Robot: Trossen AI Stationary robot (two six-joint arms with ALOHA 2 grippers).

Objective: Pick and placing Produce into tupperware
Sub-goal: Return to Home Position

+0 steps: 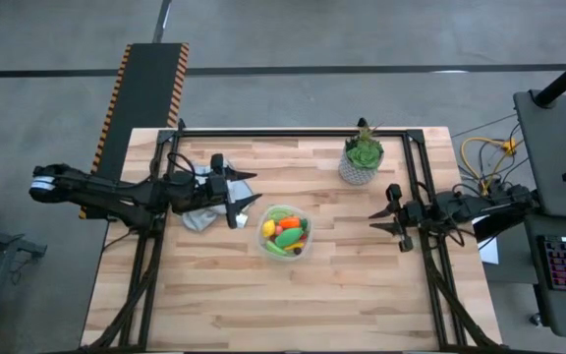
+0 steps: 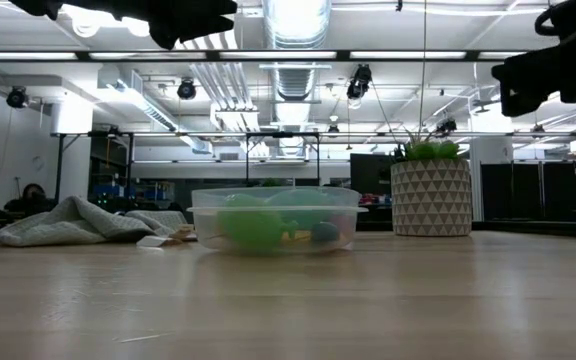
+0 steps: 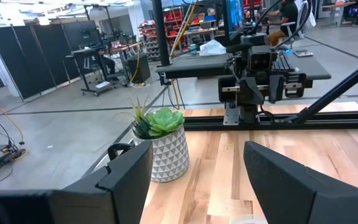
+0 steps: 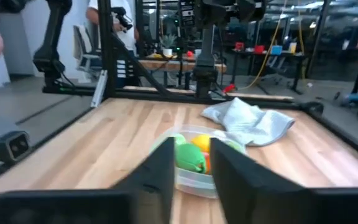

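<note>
Now the produce (image 1: 285,234) is seen packed in the tupperware (image 1: 308,218). The left gripper (image 1: 255,188) is held spread wide beside it, the right gripper (image 1: 372,221) slightly parted. Only parking both arms seems needed.

We see two slim arms of matte black, boxy links: the left arm (image 1: 116,192), with a pale cap on one joint, and the right arm (image 1: 470,205). The left gripper (image 1: 254,189) and right gripper (image 1: 373,221) bear dark, flat, wedge-shaped fingers (image 3: 129,177).
</note>
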